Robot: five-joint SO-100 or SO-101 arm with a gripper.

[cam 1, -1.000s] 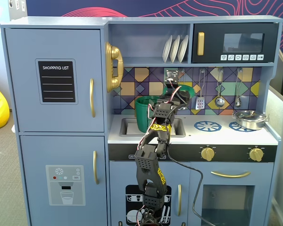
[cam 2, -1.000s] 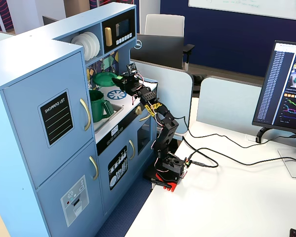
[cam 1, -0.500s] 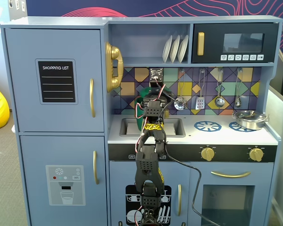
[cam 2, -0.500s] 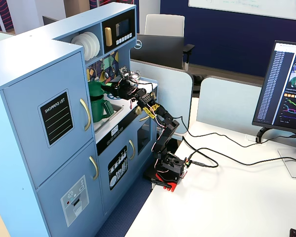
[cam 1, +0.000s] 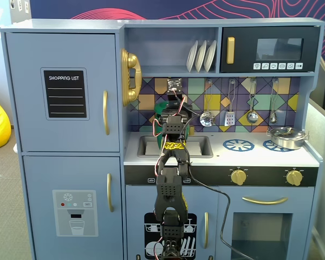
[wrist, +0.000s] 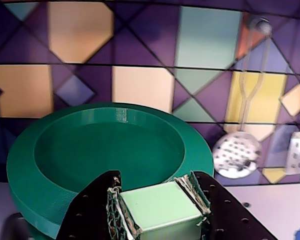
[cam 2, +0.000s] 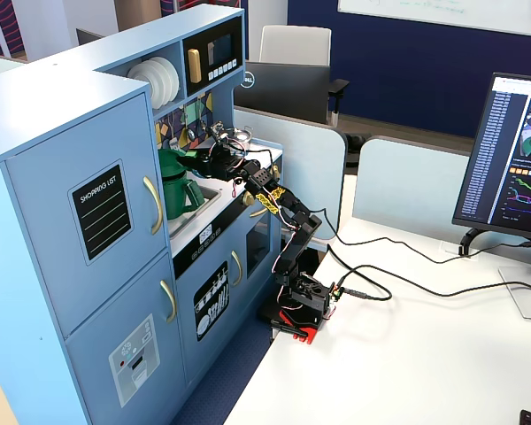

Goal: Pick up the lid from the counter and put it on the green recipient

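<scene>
1. The arm (cam 2: 288,226) rises from its base, elbow bent, and reaches far over the counter.
2. The gripper (wrist: 157,200) has its jaws clamped on a pale green tab.

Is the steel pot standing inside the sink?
No, in a fixed view the steel pot stands on the rightmost blue burner ring, well to the right of the sink.

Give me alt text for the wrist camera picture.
The jaws grip a pale green block, likely the lid's handle, just in front of the green recipient, whose open mouth fills the middle. Behind is a colourful tiled wall with a hanging skimmer.
</scene>
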